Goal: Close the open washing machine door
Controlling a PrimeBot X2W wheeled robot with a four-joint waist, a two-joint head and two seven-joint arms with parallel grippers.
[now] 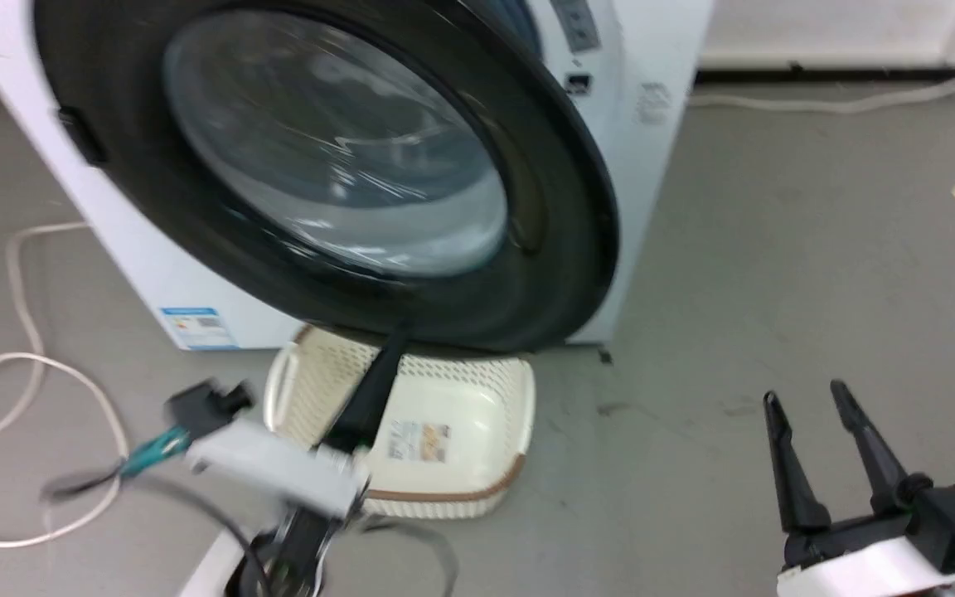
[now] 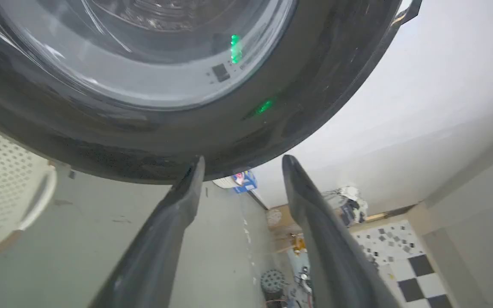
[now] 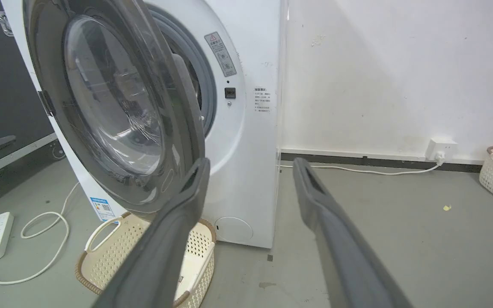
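- Grey concrete floor (image 1: pixel 792 249) carries a white washing machine (image 1: pixel 652 124); a cream perforated basket (image 1: pixel 523 414) lies beneath the left pincer (image 2: pixel 243 159).
- Washing machine door (image 1: pixel 336 157): ajar, swung out from the cabinet front. The right wrist view shows a gap between door and drum opening (image 3: pixel 201 72).
- Left pincer: released, fingers spread, grasping nothing. The door's lower black rim sits directly at its fingertips; contact cannot be confirmed.
- Right pincer (image 1: pixel 805 392): released and empty. The door is ahead and to its left, well apart.
- Progress: judged partial. The door is neither shut nor latched; a push toward the cabinet is left to do.
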